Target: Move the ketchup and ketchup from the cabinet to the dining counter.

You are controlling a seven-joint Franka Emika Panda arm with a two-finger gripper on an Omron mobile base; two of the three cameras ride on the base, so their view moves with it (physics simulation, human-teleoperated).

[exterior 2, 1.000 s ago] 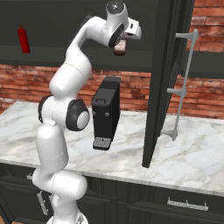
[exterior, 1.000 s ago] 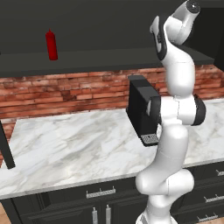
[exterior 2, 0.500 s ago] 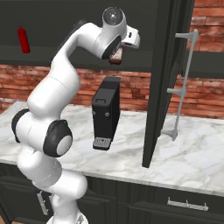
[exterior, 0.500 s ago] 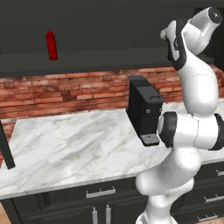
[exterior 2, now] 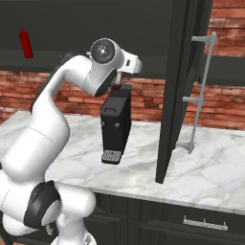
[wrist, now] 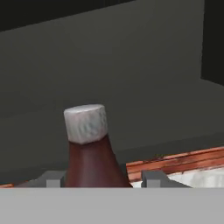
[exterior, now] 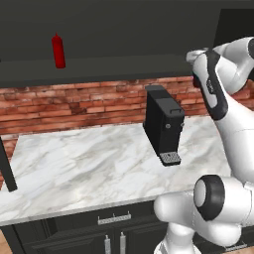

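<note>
The hand (wrist: 99, 178) has the maroon bottle (wrist: 92, 164) standing upright between its two fingers (wrist: 151, 178), which sit about half open, one close on each side of the bottle's shoulders. It looks clamped, but I can't see actual contact, so I'd only call it a likely hold. The bottle's pale cap (wrist: 85, 123) points to twelve o'clock in the hand view, with the dark cabinet (wrist: 131, 65) wall behind it and a strip of brick and marble at four o'clock.

From the right base view, the hand (exterior 2: 116, 82) is tucked behind the arm's wrist, just above the coffee machine (exterior 2: 116, 125) and level with the cabinet shelf.

The risk I see is the grip sitting low on a tapered body. If the arm swings fast, the bottle could slide or tip out and drop onto the bench (exterior: 79, 163) or hit the coffee machine. The open cabinet door (exterior 2: 178, 86) stands at three o'clock of the arm, and a wide swing that way could clip it or its silver handle (exterior 2: 200, 91).

The red bottle (exterior: 58, 51) is upright on the cabinet shelf, far off at nine o'clock from the arm and alone there. It still needs fetching, and nothing has reached the dining counter yet by my reckoning.
</note>
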